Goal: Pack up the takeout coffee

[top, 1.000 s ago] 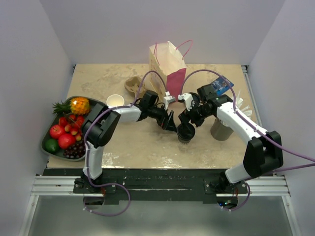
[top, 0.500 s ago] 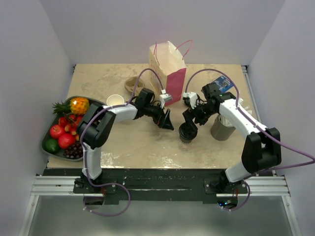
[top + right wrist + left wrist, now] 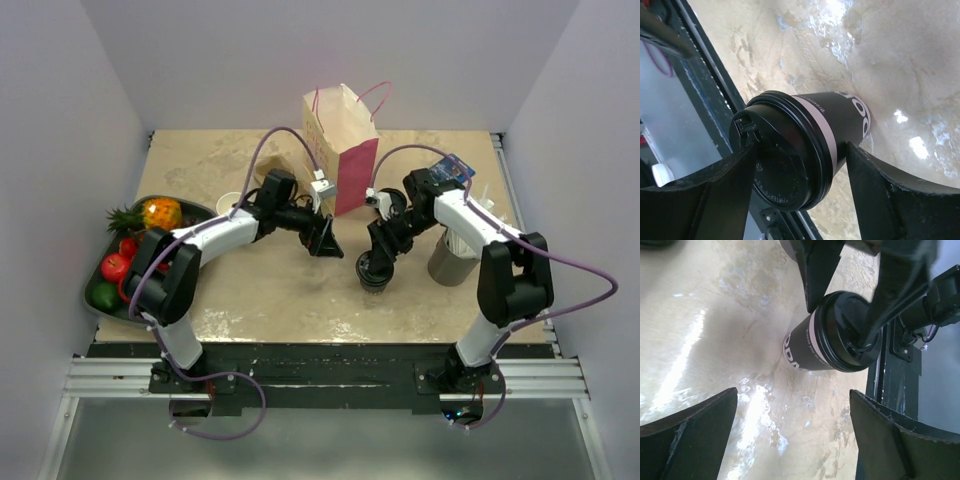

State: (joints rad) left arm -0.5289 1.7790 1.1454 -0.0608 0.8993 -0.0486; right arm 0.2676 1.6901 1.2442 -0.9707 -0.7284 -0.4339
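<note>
The takeout coffee (image 3: pixel 375 271), a dark cup with a pale band and a black lid, stands on the marble table near its middle. My right gripper (image 3: pixel 380 258) comes down on it from the right. In the right wrist view the cup (image 3: pixel 805 132) fills the gap of that gripper (image 3: pixel 801 147): one finger lies against the lid's edge and the other against the cup's wall. My left gripper (image 3: pixel 325 240) hangs open to the cup's left, apart from it. The left wrist view shows the cup (image 3: pixel 830 340) beyond that gripper (image 3: pixel 793 392), with only bare table between its fingers.
A pink and cream paper bag (image 3: pixel 342 140) stands open at the back centre. A dark tray of fruit (image 3: pixel 130 265) sits at the left edge. A small white cup (image 3: pixel 232 203) is beside the left arm. A grey container of white utensils and a blue packet (image 3: pixel 452 172) lie right.
My left gripper has drawn back to the left, away from the cup. My right gripper's fingers have narrowed onto the cup's sides, and the cup has stayed in place.
</note>
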